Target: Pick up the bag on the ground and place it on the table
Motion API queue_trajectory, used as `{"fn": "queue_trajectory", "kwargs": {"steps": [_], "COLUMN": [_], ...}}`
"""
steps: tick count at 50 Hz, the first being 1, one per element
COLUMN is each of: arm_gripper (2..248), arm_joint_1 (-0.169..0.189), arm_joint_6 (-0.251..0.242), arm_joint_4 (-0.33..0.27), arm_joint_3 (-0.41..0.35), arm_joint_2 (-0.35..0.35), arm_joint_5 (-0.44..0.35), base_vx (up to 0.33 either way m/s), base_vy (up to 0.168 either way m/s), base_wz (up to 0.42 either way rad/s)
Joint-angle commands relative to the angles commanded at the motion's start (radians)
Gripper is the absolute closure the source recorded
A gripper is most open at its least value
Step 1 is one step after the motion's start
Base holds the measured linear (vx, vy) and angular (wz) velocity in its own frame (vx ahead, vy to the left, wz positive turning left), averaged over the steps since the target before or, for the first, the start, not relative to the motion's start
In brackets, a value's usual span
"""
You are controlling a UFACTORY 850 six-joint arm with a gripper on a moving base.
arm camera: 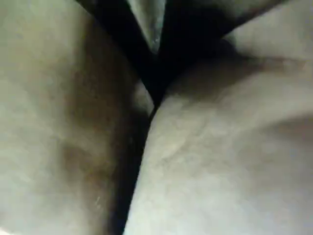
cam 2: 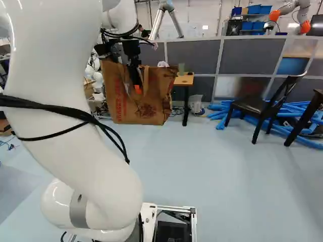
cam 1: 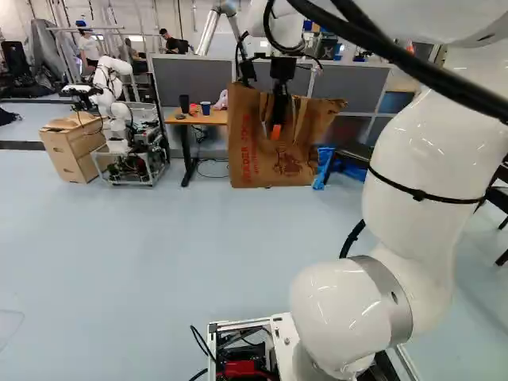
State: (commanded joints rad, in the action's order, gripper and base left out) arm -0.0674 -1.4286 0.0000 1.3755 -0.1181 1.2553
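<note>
- Step in hand, as I judge it: the carry; the brown bag [cam 1: 254, 163] seems to hang off the ground, on the near side of the table [cam 1: 213, 119], upright and overlapping it in the left base view.
- The end effector [cam 1: 275, 132] reaches down among the bag's handles, in front of the table; its fingers look closed on the bag, judging by how it hangs. The wrist view is filled with blurred bag material and does not show the grip itself.
- A dark cup [cam 1: 184, 103] and a blue cup [cam 1: 205, 107] stand on the table.
- Next, the bag calls for more height: its base appears lower than the table's top and would likely meet the edge if carried straight in.
- With the base of the bag above the table, the base or arm can bring it forward over the top, clear of the cups.
- Then comes a slow lowering until the table bears the weight, and only then release.
</note>
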Motion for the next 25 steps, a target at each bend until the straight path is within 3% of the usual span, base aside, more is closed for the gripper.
{"fn": "queue_trajectory", "kwargs": {"steps": [25], "arm_gripper": [232], "arm_joint_1": [0.0], "arm_joint_6": [0.0], "arm_joint_4": [0.0], "arm_joint_3": [0.0], "arm_joint_2": [0.0], "arm_joint_5": [0.0], "base_vx": [0.144], "base_vy": [0.001], "base_wz": [-0.009]}}
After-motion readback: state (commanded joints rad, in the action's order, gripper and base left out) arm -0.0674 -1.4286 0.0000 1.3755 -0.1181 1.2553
